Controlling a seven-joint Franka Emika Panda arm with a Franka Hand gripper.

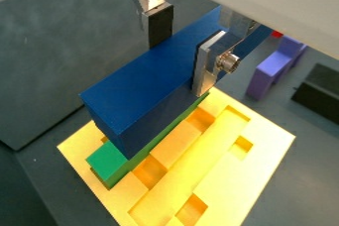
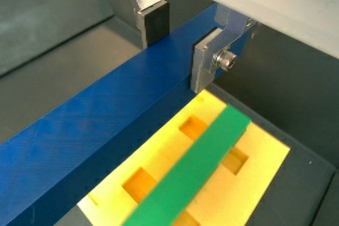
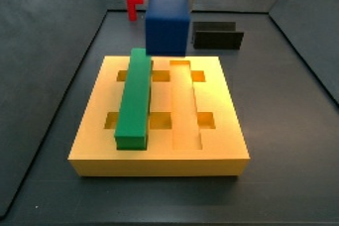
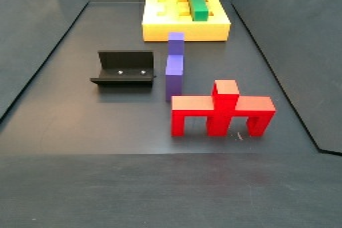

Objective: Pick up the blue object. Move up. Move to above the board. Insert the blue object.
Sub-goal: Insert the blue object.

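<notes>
1. Tool [image 1: 183, 40]: the two silver fingers with dark pads are closed on the blue bar [image 1: 153, 89], one plate on each broad face. Seen in both wrist views; the second shows the same grip [image 2: 183, 37] on the bar [image 2: 99, 126].
2. Blue bar: held off the worktop [image 3: 284, 121], above the yellow board [image 1: 259, 156]. In a side view it hangs over the board's far end [image 3: 167, 17], with its top cut off by the frame. It does not sit in any groove.
3. Yellow board [image 3: 225, 121]: lies flat on the worktop, with long grooves and rectangular holes. The green bar [image 3: 134, 96] lies lengthwise in one groove. In a wrist view it also shows below the blue bar [image 2: 199, 175].
4. In a side view the board [image 4: 160, 17] sits at the far end of the worktop, green bar [image 4: 195, 2] on it. Tool and blue bar are not visible in this view.
5. Purple bar [image 4: 175, 64]: lies on the worktop just off the board's near edge, pointing away from it.
6. Fixture [image 4: 123, 70]: dark bracket beside the purple bar, apart from the board.
7. Red piece [image 4: 221, 112]: farther from the board than the purple bar, close to that bar's far tip.
</notes>
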